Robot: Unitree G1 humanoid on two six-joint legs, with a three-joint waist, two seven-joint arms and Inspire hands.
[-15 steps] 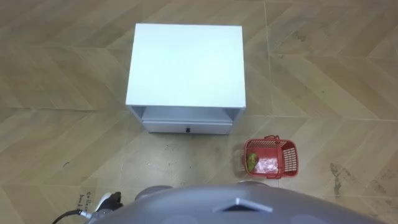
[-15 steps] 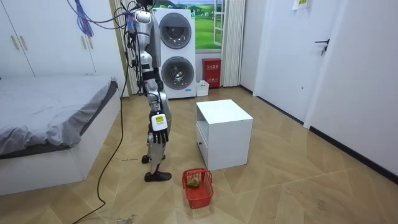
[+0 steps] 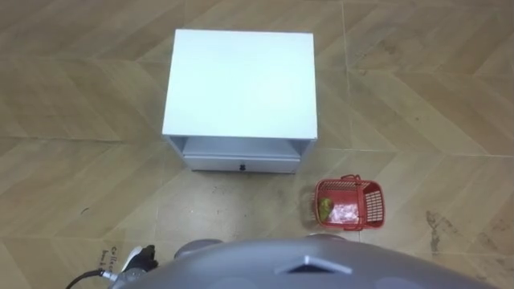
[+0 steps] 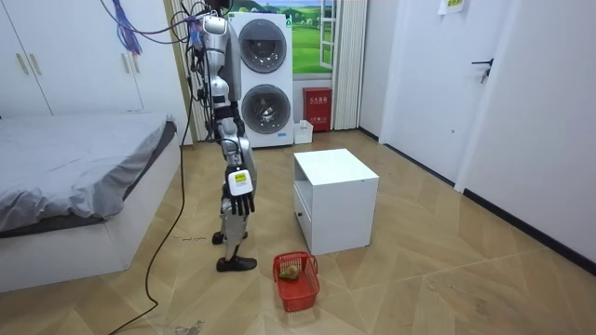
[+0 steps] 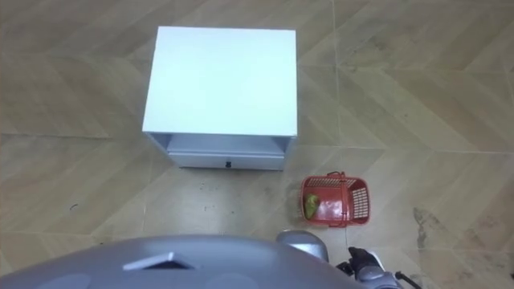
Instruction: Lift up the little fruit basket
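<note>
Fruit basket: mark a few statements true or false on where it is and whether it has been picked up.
1. The fruit basket stands on the floor. True.
2. The fruit basket sits on top of the white cabinet. False: it is on the floor, by the cabinet's front corner on the robot's right.
3. The right hand grips the basket's handle. False: it hangs at the robot's side with fingers relaxed, well apart from the basket.
4. A green fruit lies inside the basket. True.
</note>
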